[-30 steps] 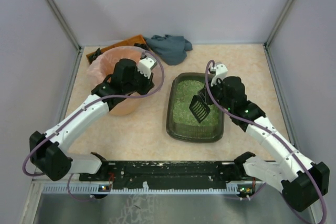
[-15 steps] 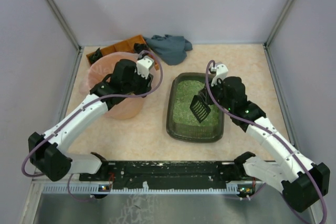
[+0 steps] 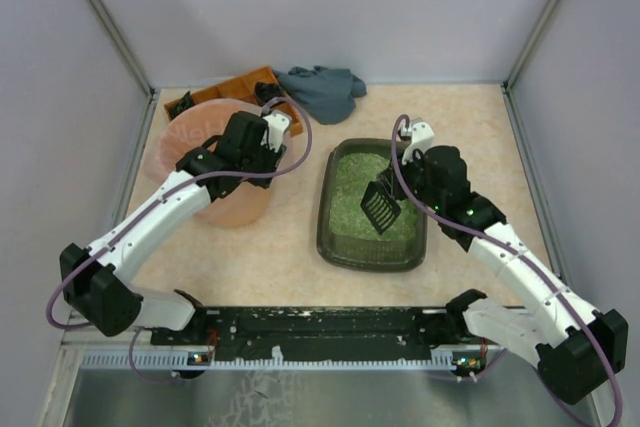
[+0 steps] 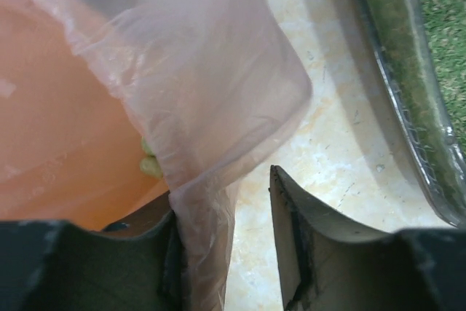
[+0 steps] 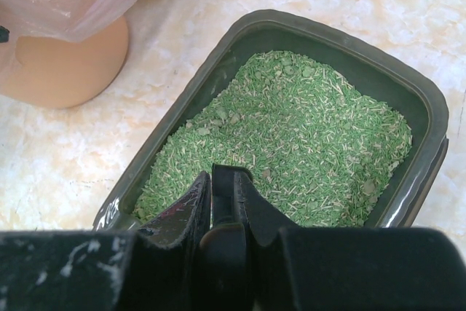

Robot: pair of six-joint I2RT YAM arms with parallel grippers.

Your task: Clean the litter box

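Okay, right fingers (image 5: pixel 182 213) clenched on scoop (image 3: pixel 380 209) over litter box (image 3: pixel 372 261); left fingers (image 4: pixel 291 231) released (liner (image 4: pixel 218 107) between them may snag, tip bin (image 3: pixel 235 209)).

- The litter box (image 3: pixel 326 215), right of centre in the top view, is dark grey-green.
- Its granules (image 3: pixel 350 192) are pale green, flecked with lighter and darker bits.
- The scoop (image 3: pixel 379 206) over them is black, with a slotted blade.
- The round bin (image 3: pixel 232 212), left of centre, is salmon pink; its bag (image 3: pixel 185 137) is translucent pale pink.
- The compartmented tray (image 3: pixel 228 85) at upper left is orange-brown.
- The cloth (image 3: pixel 322 89) at top centre is slate blue.
- The table (image 3: pixel 270 257) is beige with faint marbled veining.
- The left arm (image 3: pixel 150 222) and right arm (image 3: pixel 525 272) are white with black joints; their cables (image 3: pixel 306 142) are purple.
- The walls (image 3: pixel 330 7) are pale lilac-grey.
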